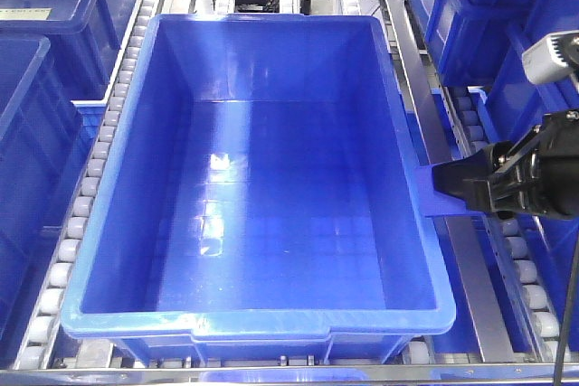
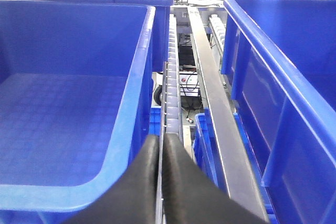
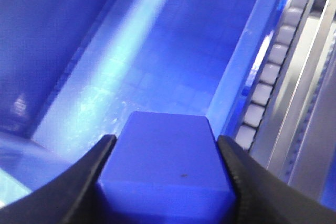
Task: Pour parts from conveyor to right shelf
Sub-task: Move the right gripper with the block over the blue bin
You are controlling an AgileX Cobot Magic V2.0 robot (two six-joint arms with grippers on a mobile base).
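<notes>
At the far left of the front-facing view, parts of other blue tubs (image 1: 36, 88) are seen on a steel-railed rack with rows of small white rollers (image 1: 95, 164). The centre is filled by a large glossy blue tub (image 1: 262, 323), rectangular, seen from above, with a faint grid pattern on its floor. Nothing is seen lying on that floor.

To the right of this tub, a steel rail runs front to back, with more rollers beside it. At the right edge the right gripper (image 1: 452, 187) is seen reaching in from the side, black, level with the tub's right rim. A small bright-blue block (image 1: 432, 189) is clasped between its fingers and is held in the air at that rim.

In the left wrist view, a blue tub is seen on the left, a roller track and steel rail in the middle, and another tub on the right. The left gripper (image 2: 160, 153) is shown at the bottom with its two black fingers pressed together on nothing, above the roller track.

In the right wrist view, the block (image 3: 168, 166) is gripped between two black fingers (image 3: 86, 174), with the tub's interior beyond it and rollers at the right.
</notes>
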